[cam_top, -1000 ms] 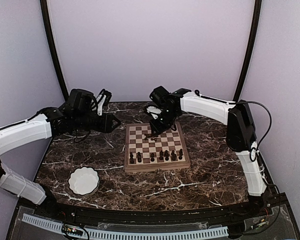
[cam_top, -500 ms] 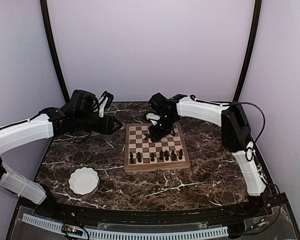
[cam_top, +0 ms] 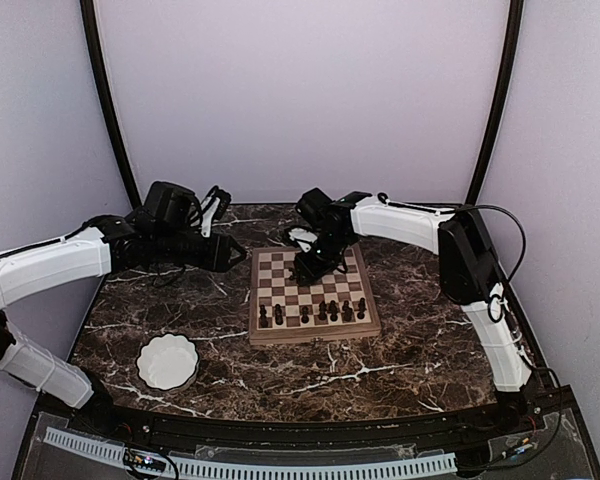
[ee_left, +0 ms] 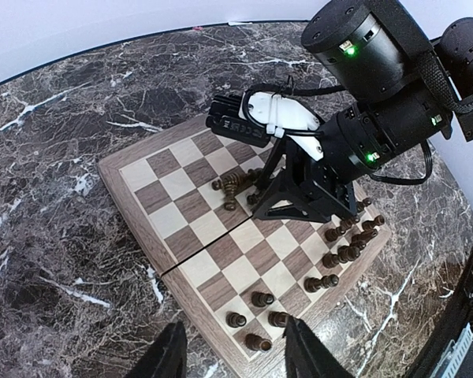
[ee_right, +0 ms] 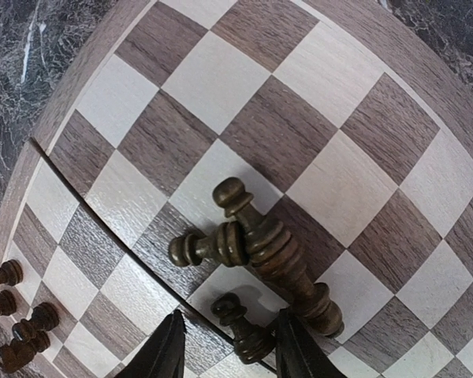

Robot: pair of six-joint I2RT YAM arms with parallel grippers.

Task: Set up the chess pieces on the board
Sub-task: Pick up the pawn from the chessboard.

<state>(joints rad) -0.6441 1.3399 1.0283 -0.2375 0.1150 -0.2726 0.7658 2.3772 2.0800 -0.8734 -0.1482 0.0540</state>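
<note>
Lying crossed, ribbed dark chess pieces (ee_right: pixel 272 248) top the checkered board (ee_right: pixel 221 79).

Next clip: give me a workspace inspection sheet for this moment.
Surface: dark marble table, white veins.
Job's things: board lies flat mid-table. Pieces stand by its near edge. Three toppled pieces lie mid-board.
Clutter: white bowl, left of the board, looks empty.
Grippers: left gripper open, empty, hovers left of the board. Right gripper open, low over the toppled pieces, astride a pawn.
Cables: braided black cable behind the right gripper, off the board.
Surroundings: pale walls, two black poles.
</note>
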